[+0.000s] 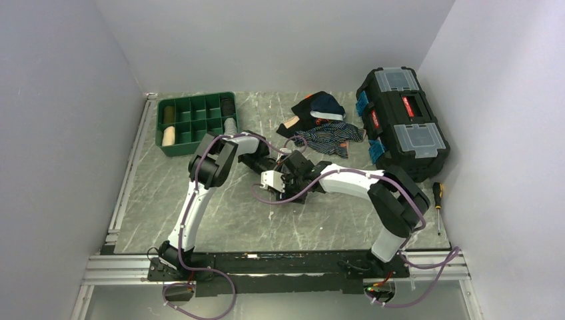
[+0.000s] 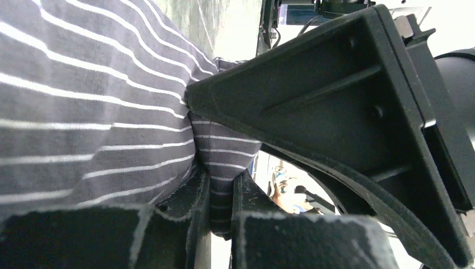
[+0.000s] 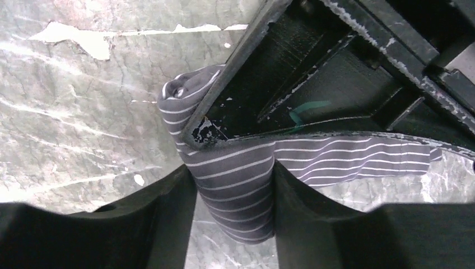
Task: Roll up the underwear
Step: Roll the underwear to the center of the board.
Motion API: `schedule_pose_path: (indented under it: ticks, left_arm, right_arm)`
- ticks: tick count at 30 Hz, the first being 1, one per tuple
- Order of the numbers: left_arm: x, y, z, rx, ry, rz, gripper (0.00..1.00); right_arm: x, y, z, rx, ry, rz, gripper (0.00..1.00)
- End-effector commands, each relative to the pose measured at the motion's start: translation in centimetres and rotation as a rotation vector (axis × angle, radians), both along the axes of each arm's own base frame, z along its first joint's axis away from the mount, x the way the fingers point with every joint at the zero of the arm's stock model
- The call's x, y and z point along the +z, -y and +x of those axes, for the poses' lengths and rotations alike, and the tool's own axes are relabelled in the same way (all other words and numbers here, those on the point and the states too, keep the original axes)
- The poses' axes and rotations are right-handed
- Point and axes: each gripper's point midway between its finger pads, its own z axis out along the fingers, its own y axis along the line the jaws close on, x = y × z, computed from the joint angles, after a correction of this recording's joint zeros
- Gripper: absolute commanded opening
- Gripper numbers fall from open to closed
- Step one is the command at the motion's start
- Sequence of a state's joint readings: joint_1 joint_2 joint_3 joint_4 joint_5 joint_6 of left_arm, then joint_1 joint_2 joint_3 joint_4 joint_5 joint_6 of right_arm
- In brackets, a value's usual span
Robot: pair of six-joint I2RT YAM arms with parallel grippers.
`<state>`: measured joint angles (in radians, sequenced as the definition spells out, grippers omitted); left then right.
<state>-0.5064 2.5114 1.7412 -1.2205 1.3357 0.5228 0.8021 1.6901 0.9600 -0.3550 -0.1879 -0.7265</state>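
The underwear (image 3: 238, 185) is a grey cloth with thin white stripes, bunched into a thick fold just above the marble table (image 3: 84, 112). My right gripper (image 3: 235, 196) is closing on one end of this fold. My left gripper (image 2: 221, 193) is shut on a narrow tuck of the same cloth (image 2: 89, 112). The two grippers meet nose to nose at the table's middle, the left (image 1: 274, 179) and the right (image 1: 296, 170). They hide nearly all of the cloth in the top view. The left gripper's black body (image 3: 313, 73) fills the right wrist view's top.
A green compartment tray (image 1: 196, 120) with rolled garments stands at the back left. A pile of dark garments (image 1: 323, 123), one navy striped, lies at the back middle. A black toolbox (image 1: 402, 120) stands at the back right, with a screwdriver (image 1: 438, 200) near the right wall.
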Motion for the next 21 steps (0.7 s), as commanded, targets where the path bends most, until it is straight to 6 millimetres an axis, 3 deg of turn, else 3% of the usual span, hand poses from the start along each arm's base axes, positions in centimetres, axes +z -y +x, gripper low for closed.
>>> schedule_pose_path:
  ticks: [1, 9, 15, 21]
  left_arm:
    - [-2.5, -0.8, -0.8, -0.030, -0.021, 0.074, 0.02]
    - [-2.0, -1.5, -0.2, -0.042, 0.091, 0.123, 0.27]
    - [-1.0, -2.6, 1.0, -0.020, 0.192, 0.152, 0.41]
    - [0.4, -4.6, 1.5, 0.018, 0.257, 0.164, 0.54]
  right_arm:
    - [-1.1, -0.5, -0.9, 0.042, -0.055, -0.008, 0.45]
    - [-1.9, 0.4, -5.4, 0.096, -0.300, -0.055, 0.01]
    - [-1.9, 0.9, -7.8, 0.093, -0.437, -0.056, 0.00]
    - [-1.5, 1.0, -8.4, 0.061, -0.514, -0.048, 0.00]
